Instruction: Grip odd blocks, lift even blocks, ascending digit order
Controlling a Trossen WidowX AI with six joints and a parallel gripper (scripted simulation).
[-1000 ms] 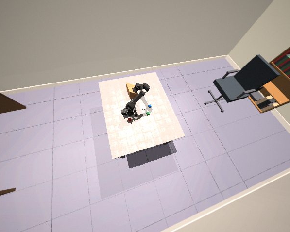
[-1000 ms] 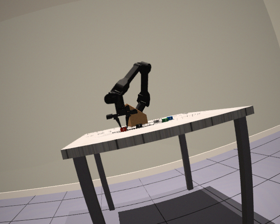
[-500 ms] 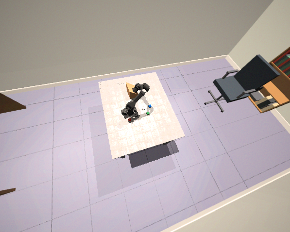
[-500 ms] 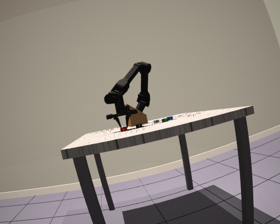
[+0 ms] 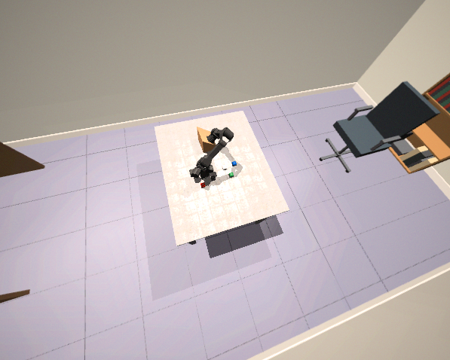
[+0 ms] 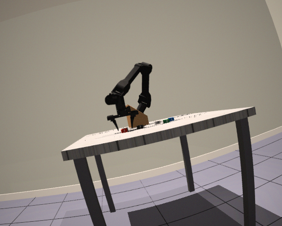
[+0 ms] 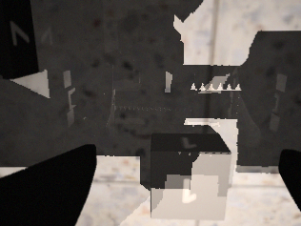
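I keep the gripper (image 7: 188, 190) low over the white block (image 7: 190, 176), its fingers spread wide and holding nothing, so the block rests free on the table (image 6: 209, 121) between them. A black block (image 7: 18, 37) stands apart from the white block, and I avoid it.

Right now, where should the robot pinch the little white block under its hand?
Probably the white block by its two upright side faces, coming straight down from above. It sits flat on the table, square-sided, between the open end effector fingers, which stand wide of it.
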